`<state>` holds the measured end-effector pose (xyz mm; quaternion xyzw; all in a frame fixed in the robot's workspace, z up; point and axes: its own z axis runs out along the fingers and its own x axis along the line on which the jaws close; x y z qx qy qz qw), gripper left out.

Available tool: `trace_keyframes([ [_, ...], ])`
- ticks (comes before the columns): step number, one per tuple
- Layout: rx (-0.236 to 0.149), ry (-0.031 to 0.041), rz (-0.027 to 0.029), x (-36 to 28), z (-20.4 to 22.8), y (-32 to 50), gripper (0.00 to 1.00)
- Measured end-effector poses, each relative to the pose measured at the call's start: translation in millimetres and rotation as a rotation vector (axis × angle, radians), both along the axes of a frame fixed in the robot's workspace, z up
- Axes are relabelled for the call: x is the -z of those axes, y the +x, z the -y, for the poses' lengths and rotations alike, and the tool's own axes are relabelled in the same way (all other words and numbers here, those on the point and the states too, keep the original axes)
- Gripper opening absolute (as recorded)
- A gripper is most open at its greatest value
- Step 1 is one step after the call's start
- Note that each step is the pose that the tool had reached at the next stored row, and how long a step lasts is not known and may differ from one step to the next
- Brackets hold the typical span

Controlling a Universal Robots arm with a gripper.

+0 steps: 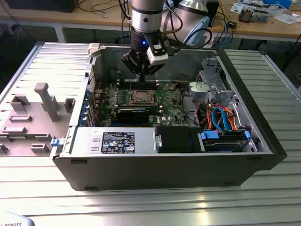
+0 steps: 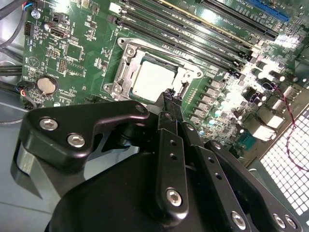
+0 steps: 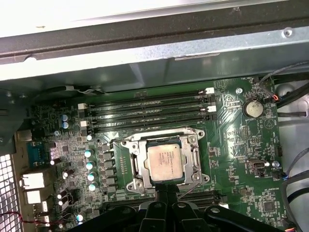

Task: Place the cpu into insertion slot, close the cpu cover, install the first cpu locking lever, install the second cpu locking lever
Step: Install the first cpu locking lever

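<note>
Silver cpu (image 3: 165, 162) under cpu cover (image 3: 198, 159), near edge behind end effector (image 3: 166, 195).

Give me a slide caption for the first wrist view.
Gripper poised beside the socket, with the cpu seated under the cpu cover on the green motherboard.

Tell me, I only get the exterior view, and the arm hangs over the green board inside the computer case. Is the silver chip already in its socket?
Observer: Yes. In both wrist views the cpu lies flat in the middle of the motherboard.
Operator: Is the metal frame down over it?
Observer: The cpu cover lies flat around the cpu, whose top shows through the cover's window.
Operator: Where is the claw's tip?
Observer: In the second wrist view the gripper is shut, its tip by the cover's edge, beside the cpu rather than over it.
</note>
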<state>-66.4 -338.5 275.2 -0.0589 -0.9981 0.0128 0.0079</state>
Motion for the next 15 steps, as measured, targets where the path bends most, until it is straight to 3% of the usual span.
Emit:
trace_keyframes([
  [15,-0.032,0.0,0.0,0.2,0.0,0.0,0.11],
])
